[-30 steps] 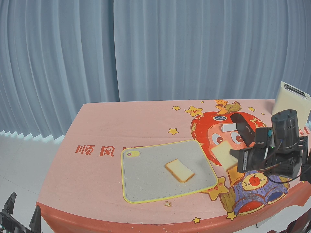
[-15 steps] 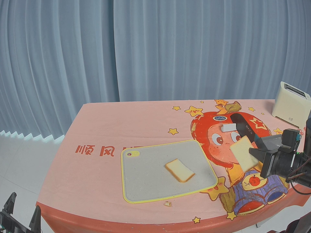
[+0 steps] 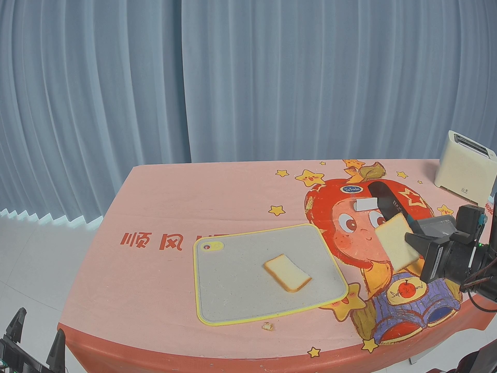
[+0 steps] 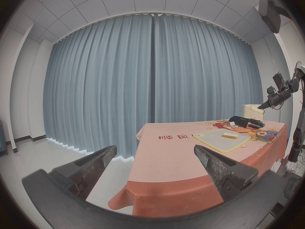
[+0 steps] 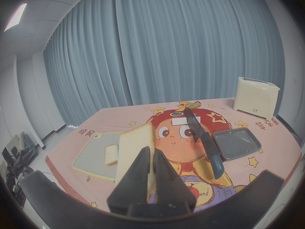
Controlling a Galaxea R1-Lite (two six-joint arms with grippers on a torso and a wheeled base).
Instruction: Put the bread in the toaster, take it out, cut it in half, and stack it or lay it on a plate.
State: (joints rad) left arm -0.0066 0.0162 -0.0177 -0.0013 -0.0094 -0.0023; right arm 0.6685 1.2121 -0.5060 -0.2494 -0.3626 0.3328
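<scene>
Red chars (image 3: 151, 241) on tablecloth (image 3: 207, 192)

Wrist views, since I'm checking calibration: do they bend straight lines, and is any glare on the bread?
Left wrist view: strong fisheye, curtain top bowed, corners dark. Right wrist view: same bowing and dark rim; the slice in the right gripper is evenly lit, no glare. Head view: milder bowing.

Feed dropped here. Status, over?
Right gripper shut on slice, above the table. Left gripper open, off the table. Smaller piece on board. Knife, tray lie low toward toaster.
</scene>
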